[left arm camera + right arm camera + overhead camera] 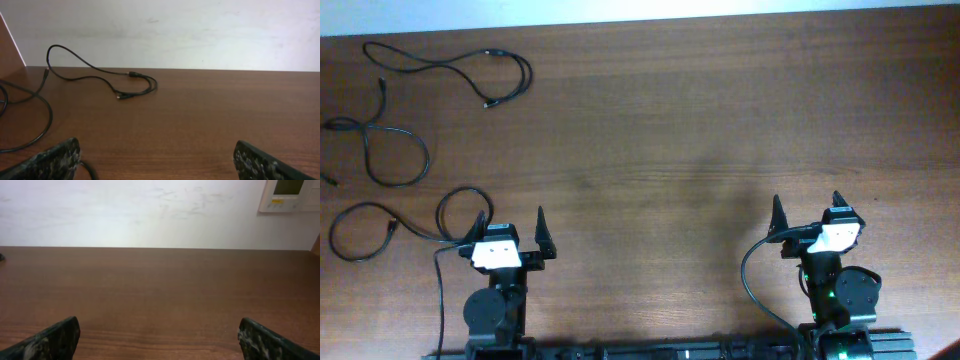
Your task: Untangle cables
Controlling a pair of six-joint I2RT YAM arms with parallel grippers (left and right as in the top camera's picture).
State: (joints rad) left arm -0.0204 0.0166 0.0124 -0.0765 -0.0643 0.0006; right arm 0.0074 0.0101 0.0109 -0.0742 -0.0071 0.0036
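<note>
Three thin black cables lay on the left part of the wooden table (660,120), each as its own loose run. The far cable (470,68) (100,78) stretched along the far-left corner, its doubled right end folded back on itself with small plugs showing. The middle cable (395,150) (47,112) formed a rounded loop nearer the left edge, one thin tail reaching up close to the far cable; whether the two touched could not be told. The near cable (370,225) made a flattened oval at the left edge and a smaller loop to its right, just beside the left gripper (511,225) (157,157). That gripper was raised at the near-left side of the table, its jaws spread wide with only bare tabletop between them; in the left wrist view a short black strand (86,169) showed beside one finger, and whether it was a cable or the arm's own wire could not be told. The right gripper (808,212) (159,336) sat at the near-right side, well apart from all three cables, its jaws likewise wide apart over bare wood. A pale wall (150,210) stood behind the far table edge, carrying a small white panel (291,195) at upper right.
</note>
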